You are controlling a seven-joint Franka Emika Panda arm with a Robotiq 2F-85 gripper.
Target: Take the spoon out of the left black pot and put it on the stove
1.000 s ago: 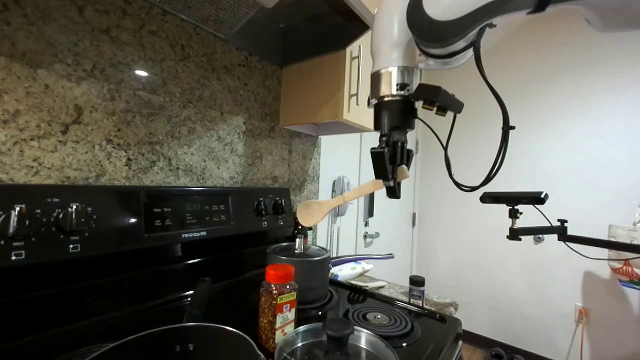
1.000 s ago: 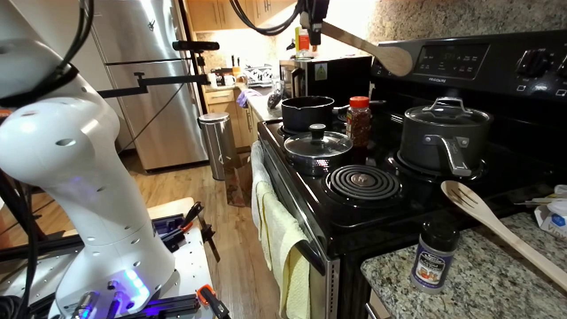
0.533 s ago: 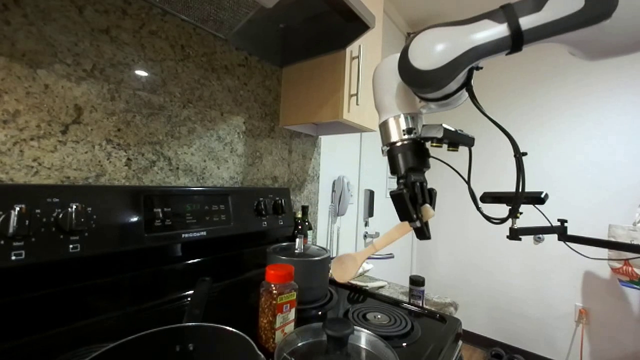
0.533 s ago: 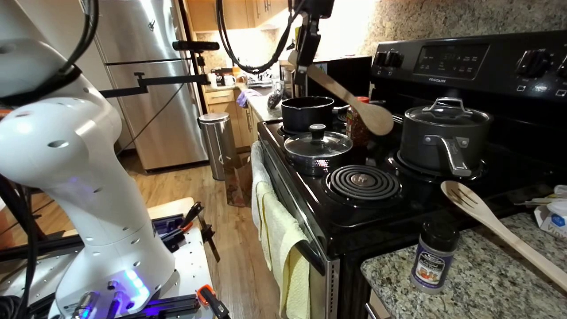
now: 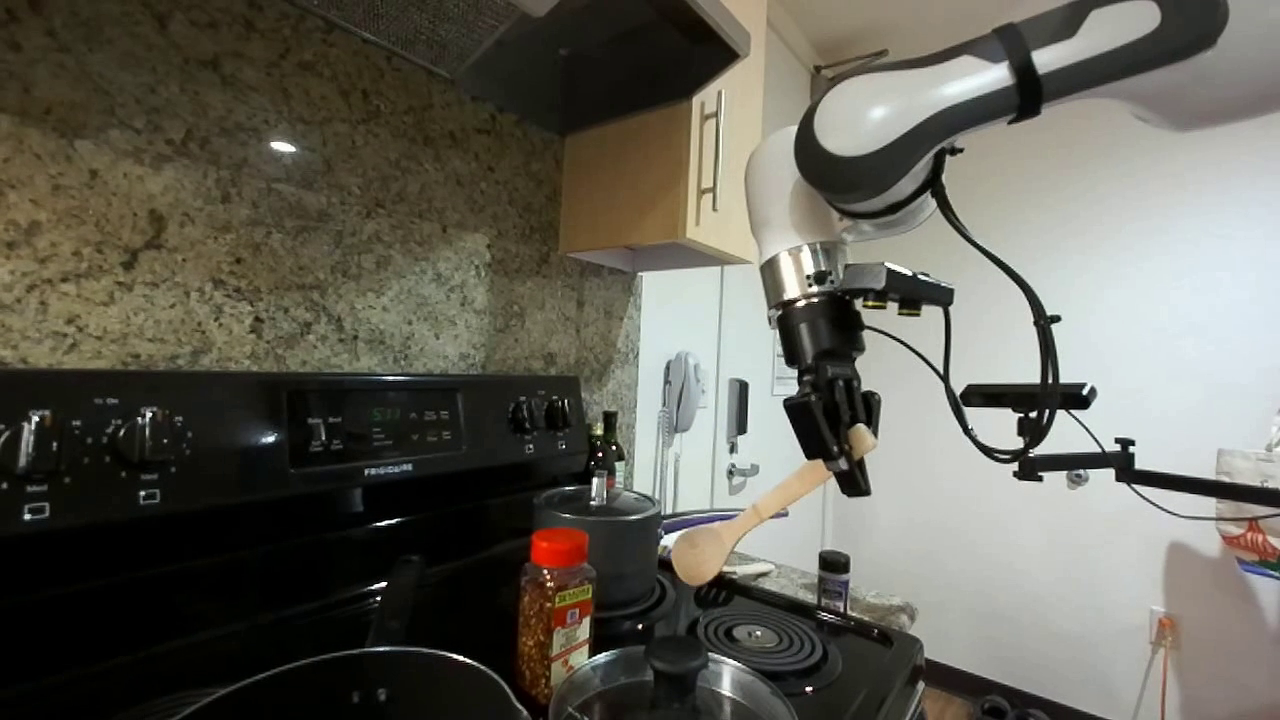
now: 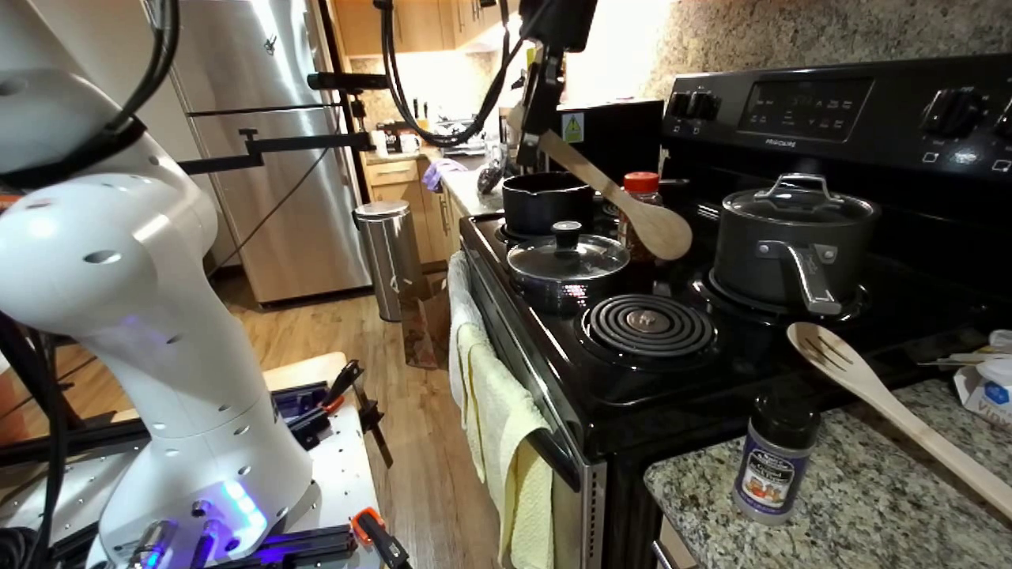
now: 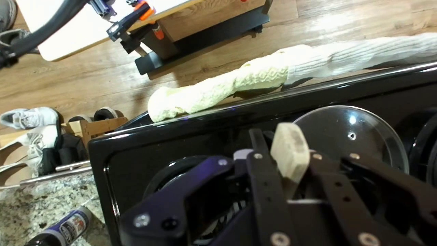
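The jaws are holding the wooden spoon (image 5: pixel 785 496) near the end of its handle, and it is hanging slantwise above the stove (image 6: pixel 624 387), its bowl pointing down, close beside the black pot (image 6: pixel 541 209). The taking-out is looking finished, so probably the placing is going on; the next move should be calling for gentle lowering onto the stove, then release. The control panel (image 5: pixel 260 420) is reading FRIGIDAIRE, a white box (image 6: pixel 988 401) is showing perhaps "Vin", while the small print on the red-capped jar (image 5: pixel 556 610) is escaping reading.
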